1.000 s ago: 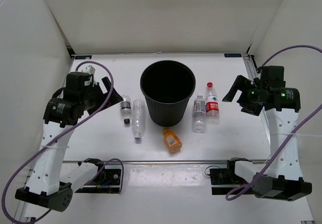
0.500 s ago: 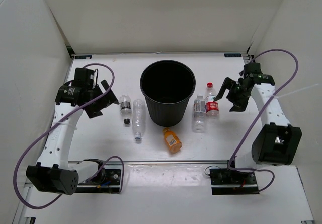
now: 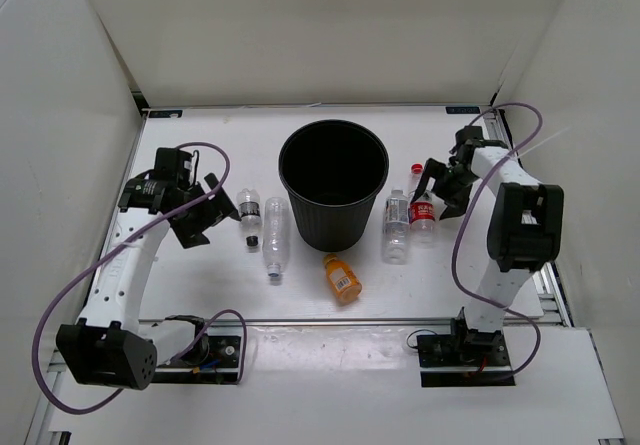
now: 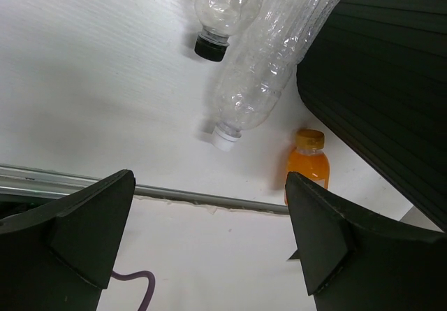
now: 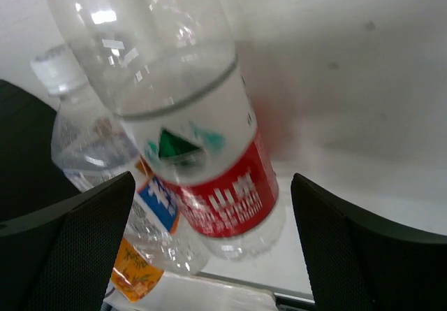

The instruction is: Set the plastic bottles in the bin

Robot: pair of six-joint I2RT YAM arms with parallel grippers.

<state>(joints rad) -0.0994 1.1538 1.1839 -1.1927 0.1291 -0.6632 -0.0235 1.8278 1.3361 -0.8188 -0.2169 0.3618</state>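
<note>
The black bin stands mid-table. Left of it lie two clear bottles, a short one with a black cap and a longer one. The orange bottle lies in front of the bin. Right of the bin lie a clear bottle and the red-label bottle. My left gripper is open and empty, just left of the short bottle. My right gripper is open, its jaws on either side of the red-label bottle without closing on it.
The left wrist view shows the long clear bottle, the orange bottle and the bin wall, with the table's front rail below. White walls enclose the table on three sides.
Both arms have dropped toward the table. My right gripper moved left onto the red-label bottle. My left gripper moved slightly toward the front rail and nearer the left clear bottles.
</note>
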